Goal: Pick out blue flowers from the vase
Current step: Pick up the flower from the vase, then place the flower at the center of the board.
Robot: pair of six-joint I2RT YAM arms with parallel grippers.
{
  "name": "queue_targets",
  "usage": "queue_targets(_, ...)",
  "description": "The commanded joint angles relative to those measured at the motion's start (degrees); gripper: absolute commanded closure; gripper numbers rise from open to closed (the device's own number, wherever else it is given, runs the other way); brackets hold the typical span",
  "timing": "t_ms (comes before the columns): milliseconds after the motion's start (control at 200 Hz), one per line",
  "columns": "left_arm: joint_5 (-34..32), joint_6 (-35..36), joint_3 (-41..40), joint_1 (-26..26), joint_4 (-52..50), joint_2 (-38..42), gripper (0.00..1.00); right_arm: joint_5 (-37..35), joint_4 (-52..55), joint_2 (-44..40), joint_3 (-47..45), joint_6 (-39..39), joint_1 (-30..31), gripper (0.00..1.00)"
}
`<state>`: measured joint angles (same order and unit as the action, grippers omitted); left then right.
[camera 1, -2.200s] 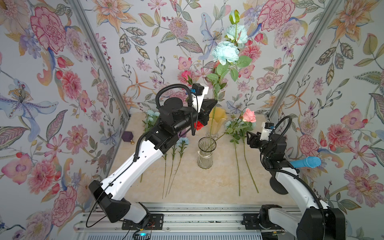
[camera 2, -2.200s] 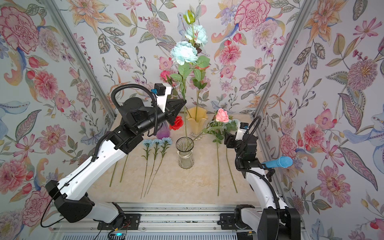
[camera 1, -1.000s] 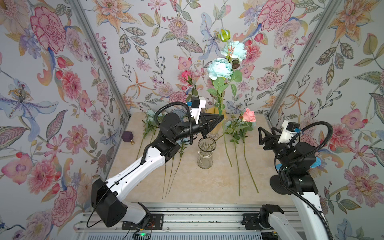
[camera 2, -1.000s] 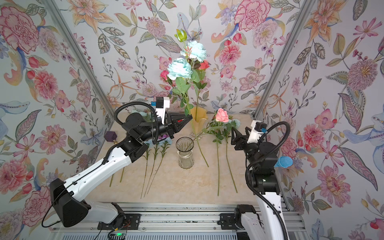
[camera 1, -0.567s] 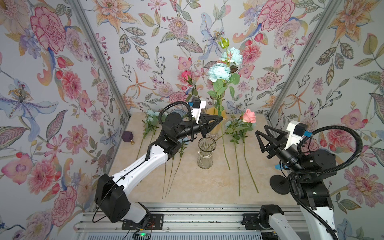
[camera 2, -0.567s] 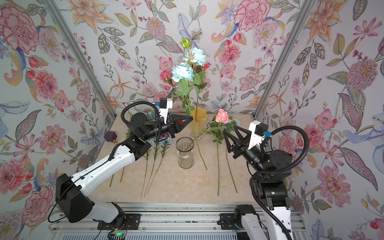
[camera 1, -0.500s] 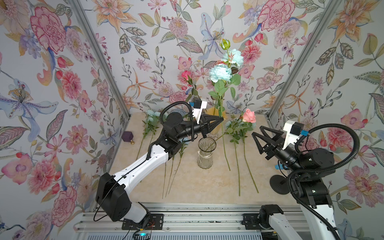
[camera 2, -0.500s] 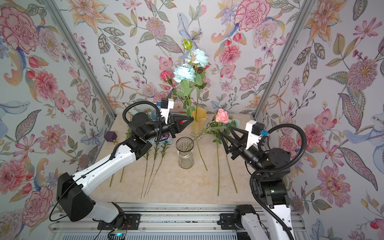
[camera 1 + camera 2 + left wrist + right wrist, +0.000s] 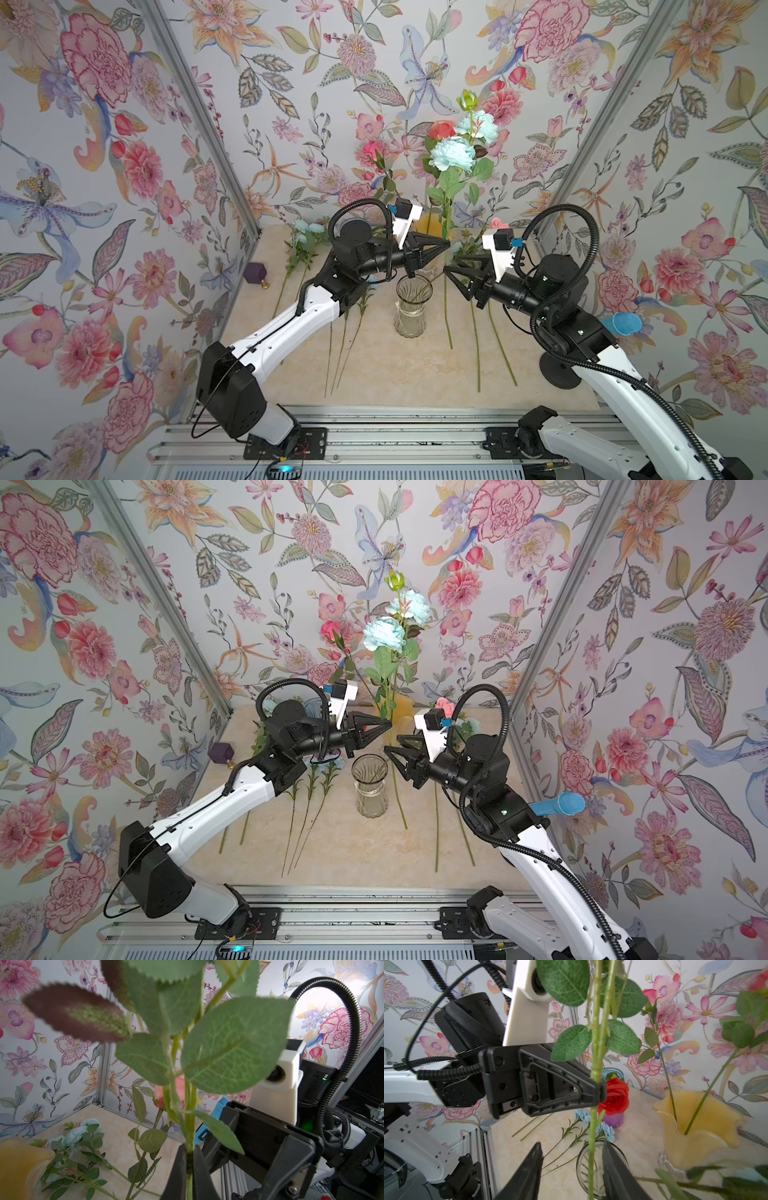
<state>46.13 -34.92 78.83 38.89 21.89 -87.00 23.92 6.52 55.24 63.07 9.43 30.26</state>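
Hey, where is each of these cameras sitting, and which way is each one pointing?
Top views: high over the front rail, looking down and back at the table; both arms show, left gripper shut on the blue flower, right gripper open around its stem.
Left wrist: on the left arm, looking along its shut gripper toward the right arm's camera.
Right wrist: on the right arm, looking between its open fingers at the left gripper and yellow vase.
Shared: both wrist views show the same green stem.

White arms (image 9: 291, 328), black ribbed cables (image 9: 365, 200)
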Motion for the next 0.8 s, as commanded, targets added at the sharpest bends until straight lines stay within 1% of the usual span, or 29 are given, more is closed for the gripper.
queue_targets(0, 1.05, 1.83, 1.51, -0.22, -0.44, 1.31, 1.00, -4.12, -4.38, -0.74, -0.83, 0.88, 0.39, 0.55)
queue_targets(225, 1.25, 1.88, 1.37, -0.20, -0.14, 1.51, 1.00, -3.35, -5.19, 1.80, 0.12, 1.20, 1.63, 0.59)
queue_targets(450, 0.71, 2.01, 0.50, -0.23, 0.65, 2.53, 1.00, -2.12, -5.58, 4.16, 1.12, 2.08, 2.18, 0.71)
queue_targets(661, 0.69, 1.63, 0.13, -0.22, 1.31, 2.97, 1.00, -2.47, -4.86, 4.96, 1.62, 1.99, 2.20, 0.77)
queue_targets(796, 0.80, 1.80, 0.04, -0.31, 1.41, 3.20, 1.00, -2.45, -5.23, 4.88, 1.53, 2.24, 2.27, 0.85)
